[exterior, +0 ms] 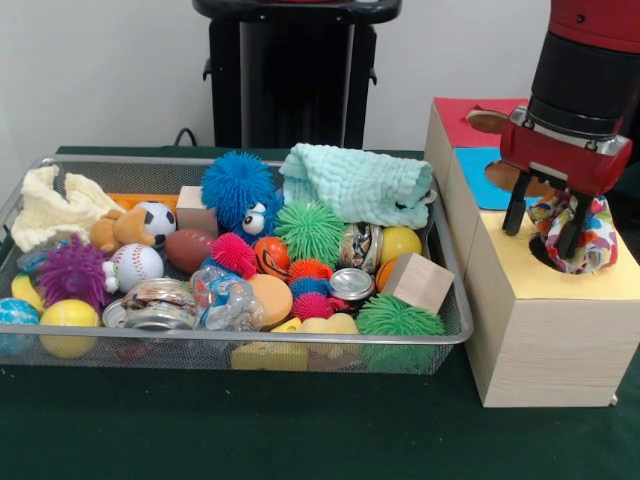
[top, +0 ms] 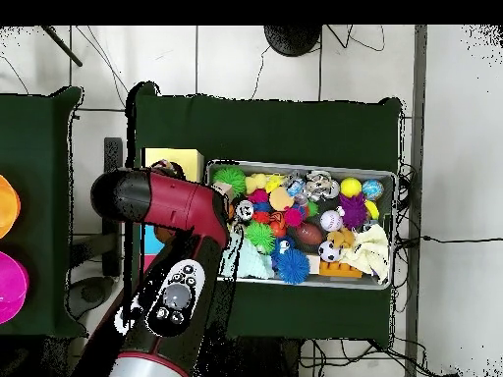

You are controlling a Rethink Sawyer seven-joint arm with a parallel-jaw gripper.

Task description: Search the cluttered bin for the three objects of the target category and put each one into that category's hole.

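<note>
The wire mesh bin (exterior: 300, 341) sits on the green table, full of toys; it also shows in the overhead view (top: 394, 228). The hole (exterior: 541, 257) is in the yellow top of the nearest wooden box (exterior: 540, 330). My gripper (exterior: 546, 228) hangs just above the hole with its fingers (exterior: 517, 212) apart, open. A bunched colourful patterned cloth (exterior: 598, 240) sits at the hole, between and behind the fingers, sticking up out of it. In the overhead view my arm (top: 167, 255) hides the gripper and most of the boxes; a corner of the yellow box (top: 177, 159) shows.
Behind the yellow box stand a blue-topped box (exterior: 475, 170) and a red-topped box (exterior: 460, 115). In the bin lie a mint cloth (exterior: 355, 185), a cream cloth (exterior: 50, 205), a blue spiky ball (exterior: 237, 185), a wooden block (exterior: 418, 282), cans and several balls.
</note>
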